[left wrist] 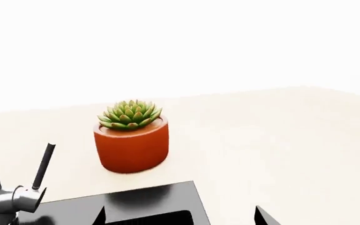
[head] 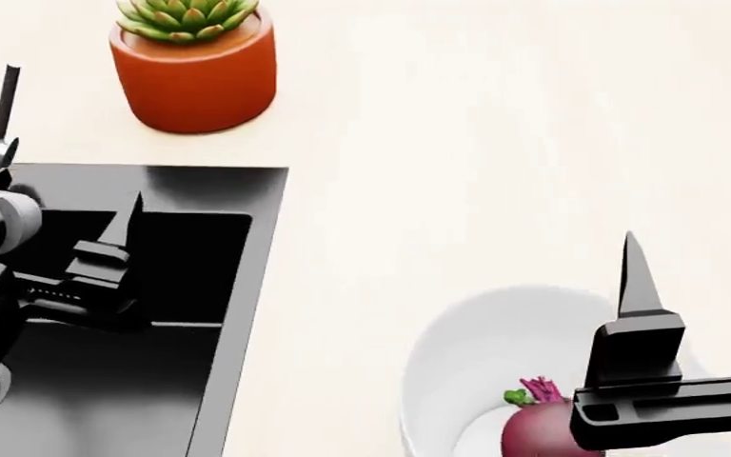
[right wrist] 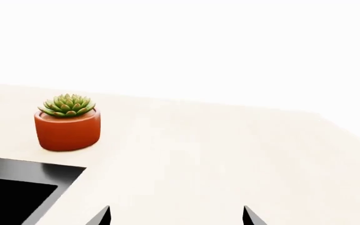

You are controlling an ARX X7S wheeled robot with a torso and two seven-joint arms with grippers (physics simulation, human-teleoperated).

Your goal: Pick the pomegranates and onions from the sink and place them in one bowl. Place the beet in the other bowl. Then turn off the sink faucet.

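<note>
Beet (head: 541,428) lay in my white bowl (head: 448,367), just under my right pincer (right wrist: 175,216), whose tips stood spread and held nothing. I judged it firm, fairly heavy and smooth, best taken across its round middle, not by the tuft. My left pincer (head: 111,249) hung over the sink (head: 232,286), apparently released, near the faucet (left wrist: 5,199). I could read no writing anywhere.

Glossy black sink (head: 232,314), smooth white bowl (head: 467,352), brushed-steel faucet (left wrist: 5,199) base — all on a matt, pale counter (head: 493,143).
</note>
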